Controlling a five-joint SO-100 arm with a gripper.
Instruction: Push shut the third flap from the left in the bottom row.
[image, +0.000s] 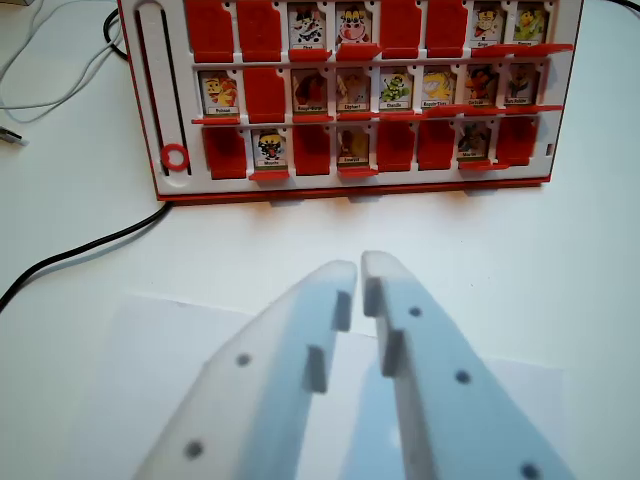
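Matte white, angular gripper (360, 268) at six o'clock, fingers nearly together with a thin slit at the tips, clamped on nothing. Glossy red-and-white plastic game board (350, 95) at twelve o'clock, top row cropped by the frame. Third flap from the left in the bottom row (312, 148) plain red, well apart from the tips. Card portraits small, blurred, names illegible. Thin black cable (90, 250) at nine o'clock, running off-frame.

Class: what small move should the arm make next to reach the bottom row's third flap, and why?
Probably ease forward and slightly toward the wrist view's left: the gripper, jaws nearly together, sits short of the board, right of the third flap, which shows plain red.
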